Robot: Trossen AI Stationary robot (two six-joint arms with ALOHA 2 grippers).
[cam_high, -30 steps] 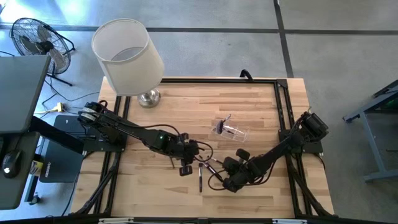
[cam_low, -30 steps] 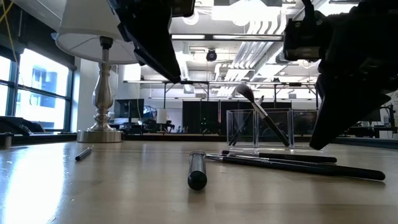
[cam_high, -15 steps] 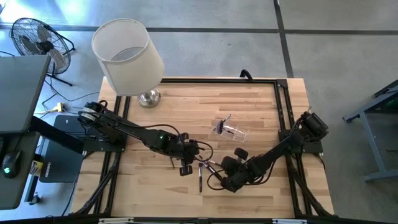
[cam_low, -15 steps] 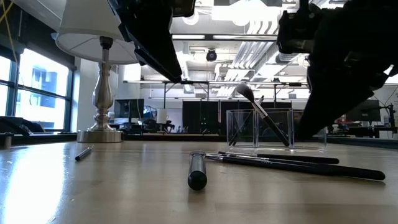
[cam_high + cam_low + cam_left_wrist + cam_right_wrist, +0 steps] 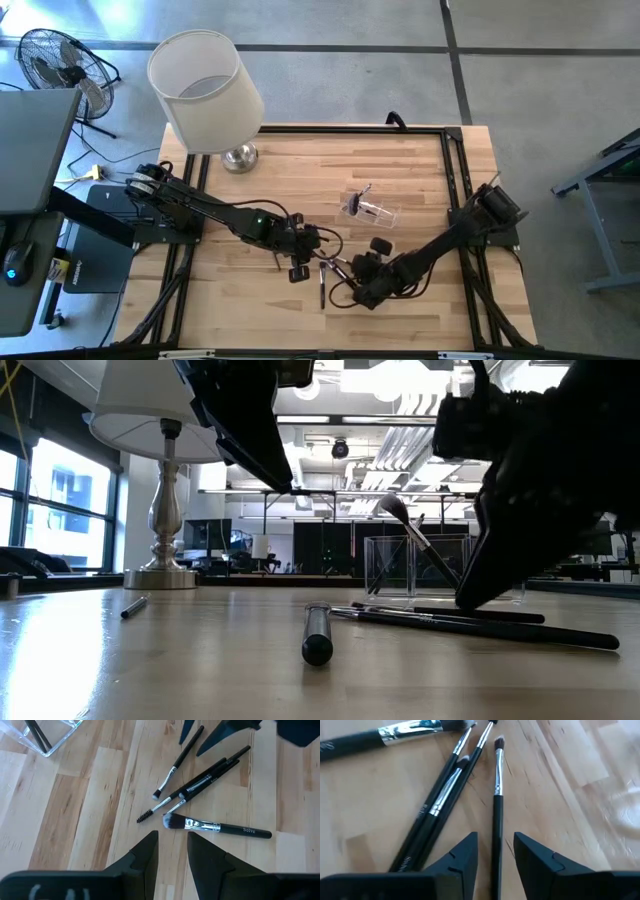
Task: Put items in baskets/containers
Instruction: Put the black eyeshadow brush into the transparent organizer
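Several slim dark makeup brushes [image 5: 200, 780] lie in a loose bunch on the wooden table [image 5: 420, 160]. A thicker brush [image 5: 220, 826] lies beside them. Two more brushes lean inside the clear box [image 5: 372, 208]. My right gripper [image 5: 496, 855] is low over the bunch and open. Its fingers stand on either side of one slim brush's handle [image 5: 496, 815] without touching it. My left gripper [image 5: 172, 847] hovers open just left of the bunch, with nothing between its fingers.
A white-shaded lamp [image 5: 205, 90] stands at the far left corner of the table. Another slim brush [image 5: 135, 605] lies alone toward the lamp's base. The clear box stands just beyond the bunch, toward the far edge. Black frame rails [image 5: 455, 170] run along the table's sides.
My right gripper has come down closer to the table and a little toward its left edge, over the bunch of brushes. The brushes and the box have stayed where they were.
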